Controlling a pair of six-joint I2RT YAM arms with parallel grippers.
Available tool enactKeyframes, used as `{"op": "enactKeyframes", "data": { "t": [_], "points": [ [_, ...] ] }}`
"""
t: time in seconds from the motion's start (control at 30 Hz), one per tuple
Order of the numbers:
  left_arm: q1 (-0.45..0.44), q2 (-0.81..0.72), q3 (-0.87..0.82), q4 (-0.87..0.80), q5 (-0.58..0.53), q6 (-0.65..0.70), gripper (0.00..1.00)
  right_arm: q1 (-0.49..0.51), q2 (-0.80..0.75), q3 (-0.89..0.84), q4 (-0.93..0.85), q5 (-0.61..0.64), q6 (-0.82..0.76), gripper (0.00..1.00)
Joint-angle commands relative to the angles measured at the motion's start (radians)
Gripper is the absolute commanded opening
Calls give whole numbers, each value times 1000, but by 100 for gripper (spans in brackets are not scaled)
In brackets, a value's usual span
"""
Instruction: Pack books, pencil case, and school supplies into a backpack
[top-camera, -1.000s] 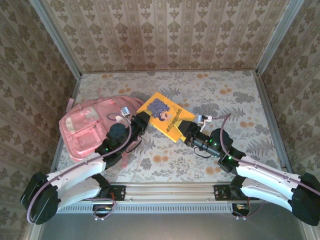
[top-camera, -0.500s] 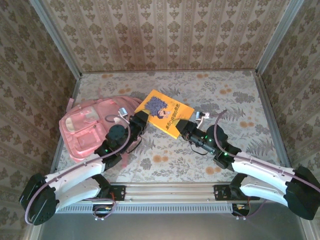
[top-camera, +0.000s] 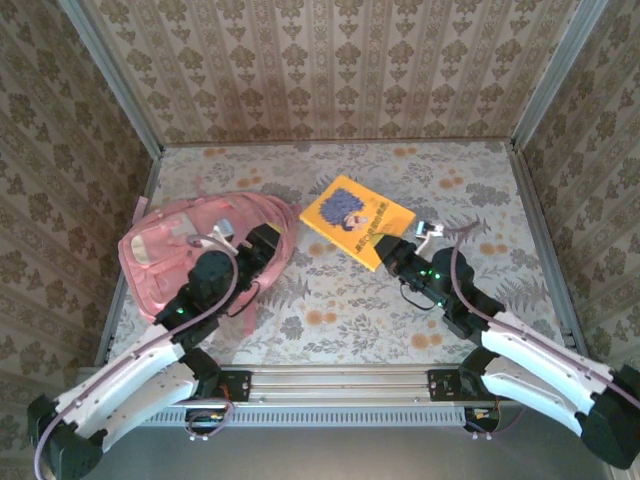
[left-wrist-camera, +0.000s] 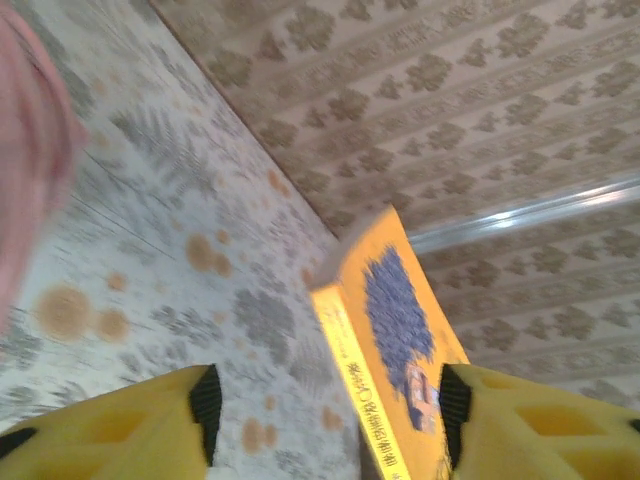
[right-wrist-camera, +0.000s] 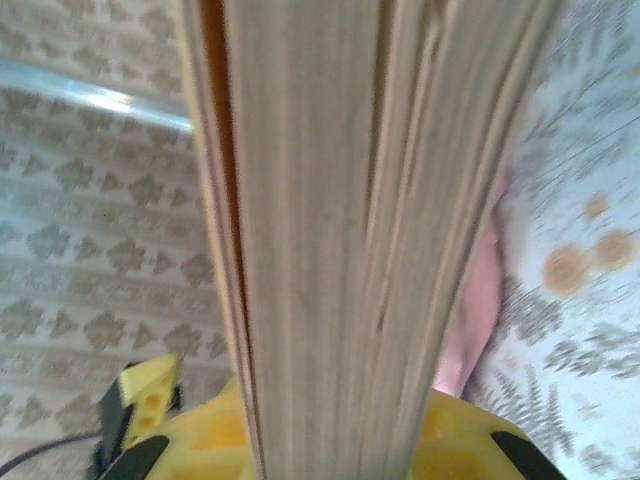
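Two grippers, one book and one backpack, listed by view.

Top view:
- Backpack (top-camera: 165, 255): pink, lying on the floral table (top-camera: 470, 180) at the left of the frame, pockets up.
- Book (top-camera: 357, 218): yellow with a dark blue cover picture, right of centre. It sits near the backpack's right end but apart from it.
- Left gripper (top-camera: 268, 242): over the backpack's right edge, pointing toward the book.
- Right gripper (top-camera: 392, 256): at the book's lower right corner. The grip itself cannot be made out from above.

Left wrist view:
- Fingers (left-wrist-camera: 110, 430): yellow, in the two lower corners, standing apart with nothing between them.
- Through the gap lies the table, with the book (left-wrist-camera: 400, 330) tilted beyond it. Its cover picture and lettered spine face the camera, and its upper end has the patterned wall (left-wrist-camera: 480, 90) behind it.
- A blurred pink strip of backpack (left-wrist-camera: 30, 170) runs down the left edge.

Right wrist view:
- Book (right-wrist-camera: 330, 200): seen edge-on. The pale page block runs from top to bottom at centre, with a thin yellow cover along its left side.
- Right gripper (right-wrist-camera: 310, 445): clamped on the book, with yellow fingers (right-wrist-camera: 150, 395) either side at the bottom.
- Backpack (right-wrist-camera: 478, 300): a pink sliver just right of the pages, with the table beyond it.
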Motion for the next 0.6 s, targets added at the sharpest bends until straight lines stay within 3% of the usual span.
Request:
{"op": "enactKeyframes", "data": {
  "t": [0.0, 0.1, 0.27, 0.57],
  "points": [
    [56, -24, 135, -375, -49, 179, 66, -55, -113, -21, -114, 35, -47, 0],
    [137, 17, 211, -473, -31, 266, 69, -85, -172, -25, -213, 27, -91, 0],
    [328, 232, 357, -551, 141, 360, 70, -99, -194, -11, -284, -3, -129, 0],
    [539, 550, 477, -456, 372, 441, 68, -100, -257, 3, -381, -17, -203, 0]
  ]
}}
